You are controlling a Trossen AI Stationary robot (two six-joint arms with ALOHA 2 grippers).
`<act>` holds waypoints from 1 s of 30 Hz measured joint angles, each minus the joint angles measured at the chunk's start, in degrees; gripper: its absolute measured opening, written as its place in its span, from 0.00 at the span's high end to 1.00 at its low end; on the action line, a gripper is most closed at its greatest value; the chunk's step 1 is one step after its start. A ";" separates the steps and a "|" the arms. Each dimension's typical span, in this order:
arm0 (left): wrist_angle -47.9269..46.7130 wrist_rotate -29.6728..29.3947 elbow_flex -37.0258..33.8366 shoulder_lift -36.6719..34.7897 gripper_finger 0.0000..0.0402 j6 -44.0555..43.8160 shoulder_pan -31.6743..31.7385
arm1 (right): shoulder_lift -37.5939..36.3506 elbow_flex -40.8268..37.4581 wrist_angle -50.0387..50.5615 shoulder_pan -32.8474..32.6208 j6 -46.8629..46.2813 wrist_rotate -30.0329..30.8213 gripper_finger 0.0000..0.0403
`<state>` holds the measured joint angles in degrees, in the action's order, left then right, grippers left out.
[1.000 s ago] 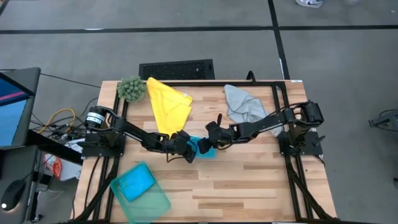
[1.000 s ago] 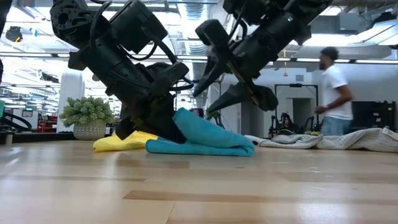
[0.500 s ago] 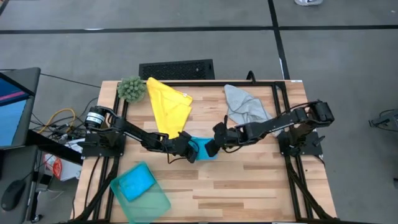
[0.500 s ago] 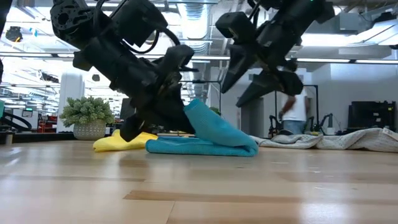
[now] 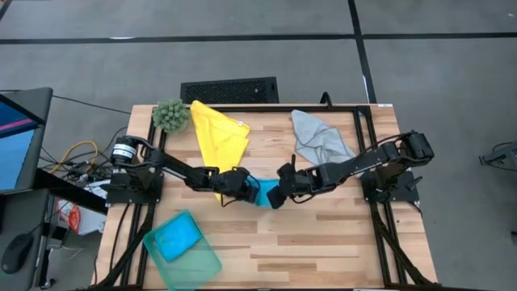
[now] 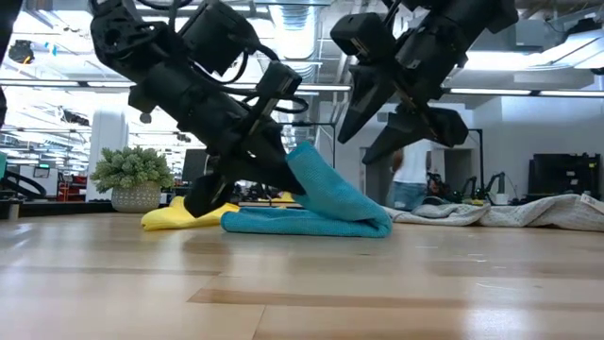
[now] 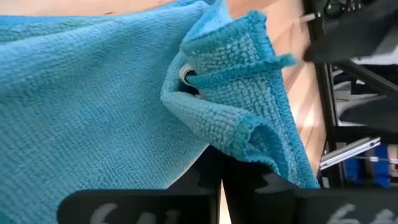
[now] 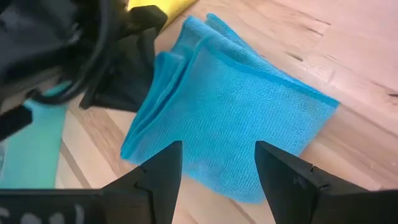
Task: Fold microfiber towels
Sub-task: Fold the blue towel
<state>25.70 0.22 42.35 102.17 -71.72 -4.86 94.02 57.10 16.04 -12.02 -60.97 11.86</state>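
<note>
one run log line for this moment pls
step: folding blue towel | left gripper: shut on blue towel edge, lifted | right gripper: open above towel | yellow towel, grey towel: unfolded at far side

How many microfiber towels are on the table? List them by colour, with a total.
yellow towel: 1
bright blue towel: 2
light grey towel: 1
Total: 4

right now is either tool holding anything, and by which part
The left tool is shut on the blue towel, pinching its bunched hemmed edge and lifting that side. The right tool is open above the towel, holding nothing.
</note>
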 joint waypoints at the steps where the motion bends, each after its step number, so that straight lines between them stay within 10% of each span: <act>1: -0.09 0.78 0.00 0.00 1.00 -0.39 0.52 | 0.00 0.00 -0.07 -0.01 0.20 0.15 0.44; 30: -5.01 2.71 -0.02 -4.27 1.00 2.31 3.31 | 5.88 0.06 -12.19 1.85 5.27 -0.08 0.44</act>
<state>20.69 2.93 42.33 97.90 -69.40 -1.55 99.90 57.16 3.85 -10.17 -55.70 11.78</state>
